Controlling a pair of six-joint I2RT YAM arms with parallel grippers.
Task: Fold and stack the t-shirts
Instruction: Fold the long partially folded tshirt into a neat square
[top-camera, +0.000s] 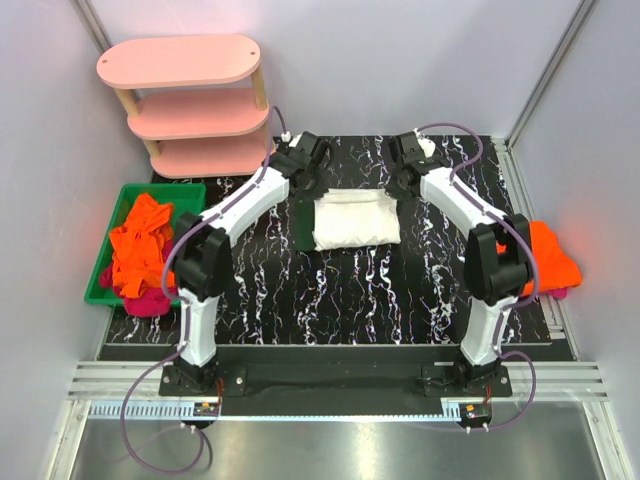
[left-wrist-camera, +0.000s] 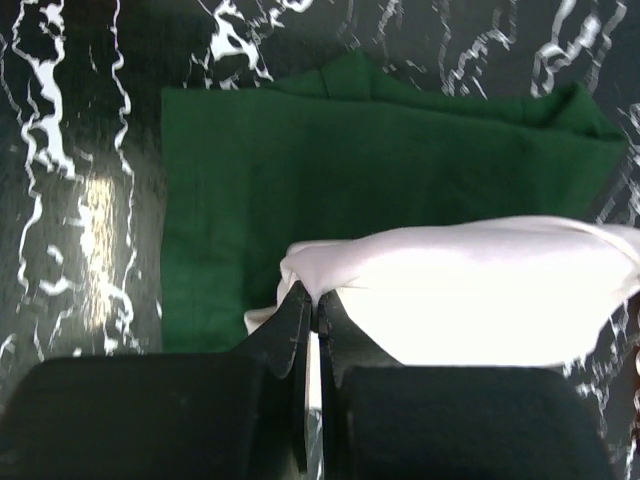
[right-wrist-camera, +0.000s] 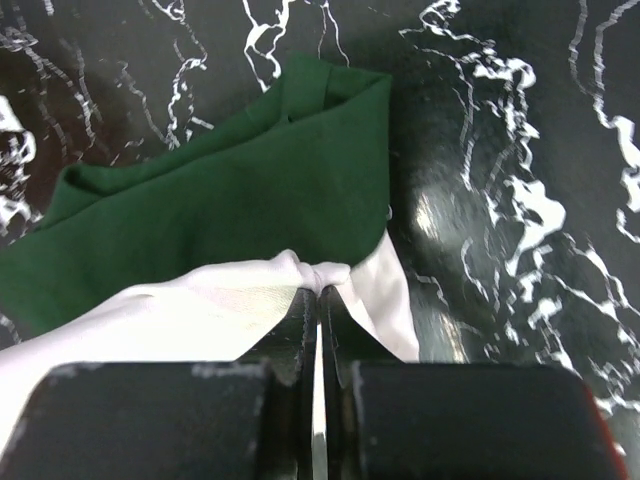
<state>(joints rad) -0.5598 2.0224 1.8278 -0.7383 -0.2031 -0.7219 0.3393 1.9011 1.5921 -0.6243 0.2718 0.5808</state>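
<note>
Both arms rise from the near edge of the black marbled table (top-camera: 350, 300) and reach away from me. Just beside its left edge sits a green bin (top-camera: 160, 187) heaped with orange t-shirts (top-camera: 140, 245), a magenta t-shirt (top-camera: 150, 303) spilling out at its near end. At the right edge lies an orange pile (top-camera: 555, 255). Past the table's middle lies the white t-shirt (top-camera: 355, 222), folded into a flat rectangle, with a dark green cloth (left-wrist-camera: 380, 150) showing from under it. The left gripper (left-wrist-camera: 310, 300) is closed, pinching white cloth at the shirt's far left corner. The right gripper (right-wrist-camera: 318, 290) pinches the far right corner likewise. A pink shelf (top-camera: 180, 62) stands beyond the table's far left corner.
</note>
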